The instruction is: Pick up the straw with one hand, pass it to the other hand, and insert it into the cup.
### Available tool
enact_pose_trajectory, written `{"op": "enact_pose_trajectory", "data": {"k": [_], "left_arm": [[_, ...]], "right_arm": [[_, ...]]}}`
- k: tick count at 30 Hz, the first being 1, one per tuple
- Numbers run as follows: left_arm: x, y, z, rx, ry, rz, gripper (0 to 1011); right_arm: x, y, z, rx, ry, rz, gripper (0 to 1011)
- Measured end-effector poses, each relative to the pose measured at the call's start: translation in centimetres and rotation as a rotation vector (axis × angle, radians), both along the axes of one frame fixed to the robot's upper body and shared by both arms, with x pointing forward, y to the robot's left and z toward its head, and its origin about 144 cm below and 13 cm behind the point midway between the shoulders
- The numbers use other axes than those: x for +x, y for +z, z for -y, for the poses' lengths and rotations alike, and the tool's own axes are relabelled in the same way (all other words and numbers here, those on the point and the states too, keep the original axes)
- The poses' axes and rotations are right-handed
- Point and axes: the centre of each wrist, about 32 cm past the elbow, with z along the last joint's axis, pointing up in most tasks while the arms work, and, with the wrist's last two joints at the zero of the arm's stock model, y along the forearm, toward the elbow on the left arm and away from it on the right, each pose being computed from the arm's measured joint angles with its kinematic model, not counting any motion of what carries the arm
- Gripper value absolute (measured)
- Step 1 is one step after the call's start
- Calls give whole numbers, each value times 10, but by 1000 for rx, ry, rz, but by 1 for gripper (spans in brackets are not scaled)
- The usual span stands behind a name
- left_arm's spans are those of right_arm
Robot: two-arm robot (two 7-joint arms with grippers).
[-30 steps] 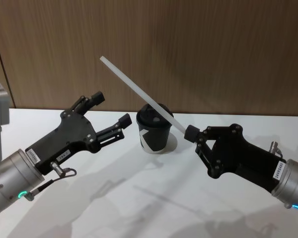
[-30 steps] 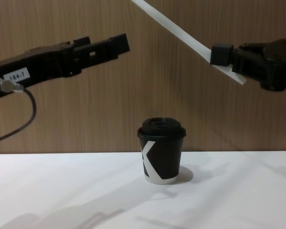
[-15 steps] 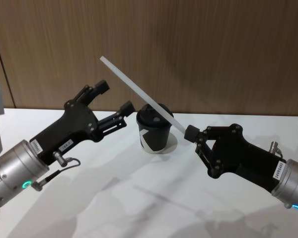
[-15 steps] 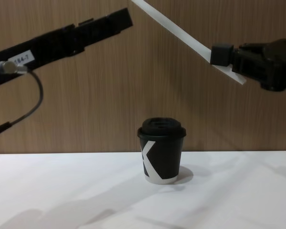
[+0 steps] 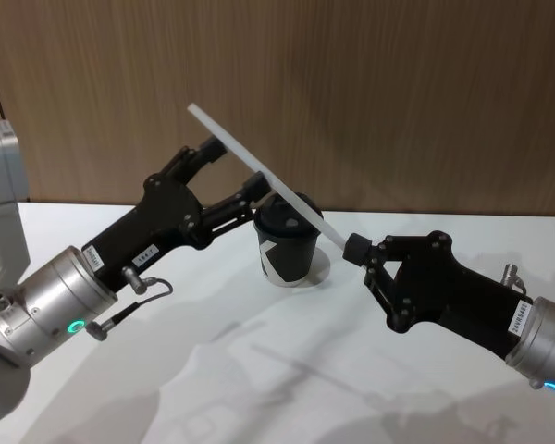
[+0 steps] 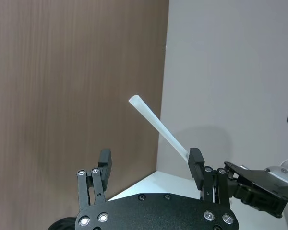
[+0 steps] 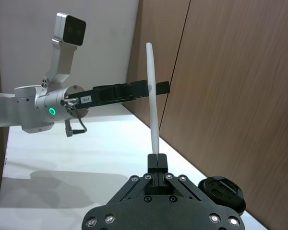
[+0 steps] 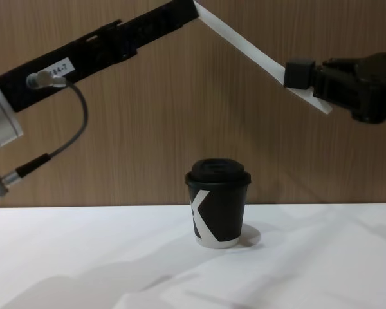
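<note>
1. Head view: right tool (image 5: 356,250) sits at the right above the tabletop (image 5: 259,370), pinched on the low end of the straw (image 5: 296,201). Straw slants up & left, passing over the cup (image 5: 287,254). Left tool (image 5: 236,166) comes in from the left, fingers spread along the straw's upper half.
2. L wrist view: left tool (image 6: 150,160) spread wide w/ the straw (image 6: 158,127) beyond its fingers, close by one finger. Touching or not, can't tell.
3. R wrist view: right tool (image 7: 157,160) pressed together on the straw (image 7: 152,96) base. Left tool (image 7: 151,88) crosses the straw farther off.
4. Chest view: cup (image 8: 217,206) upright, lid on, mid tabletop (image 8: 83,257). Straw (image 8: 244,45) in the air, well above it, btwn left tool (image 8: 180,13) & right tool (image 8: 299,74).
</note>
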Motion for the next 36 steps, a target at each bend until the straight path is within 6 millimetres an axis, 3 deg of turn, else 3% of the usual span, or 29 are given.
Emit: {"op": "enact_pose_trajectory", "data": {"k": [17,36], "left_arm": [[20,-9,16,-58,-76,-12,1003],[27,-18,24,-137,-146,-4,1003]], "right_arm": [[0,0,0,0,0,0,2],[0,0,0,0,0,0,2]]}}
